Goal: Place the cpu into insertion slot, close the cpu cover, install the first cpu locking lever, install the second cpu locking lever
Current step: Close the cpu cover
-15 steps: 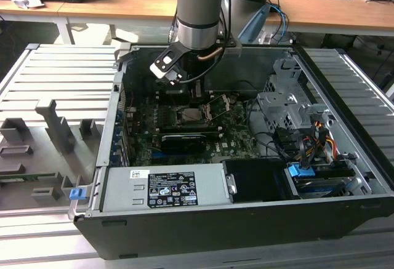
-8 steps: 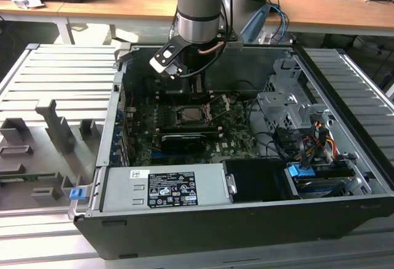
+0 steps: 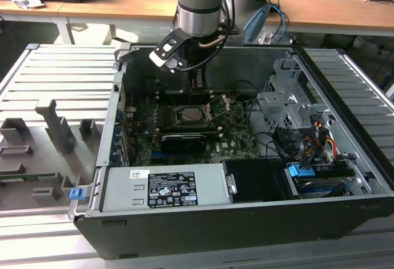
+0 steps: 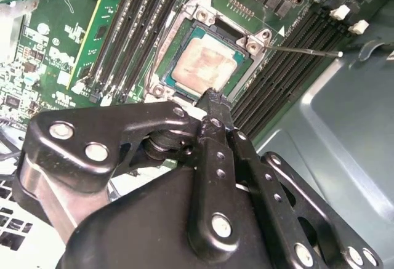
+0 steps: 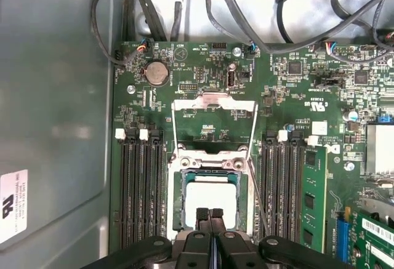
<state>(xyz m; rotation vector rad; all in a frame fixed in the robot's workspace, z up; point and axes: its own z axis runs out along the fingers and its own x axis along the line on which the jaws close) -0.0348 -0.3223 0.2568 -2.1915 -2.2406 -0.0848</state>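
Gripper (image 5: 209,212), fingers clenched together and holding nothing, poised close over the cpu (image 5: 209,194), which sits seated in its socket on the green motherboard (image 5: 289,96). The cpu cover (image 5: 213,102) lies swung open beyond the socket, so closing it and both locking levers seems left to do

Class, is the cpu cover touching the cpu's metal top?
Apart. In the first wrist view the cpu cover lies flipped open, clear of the cpu, whose top is bare.
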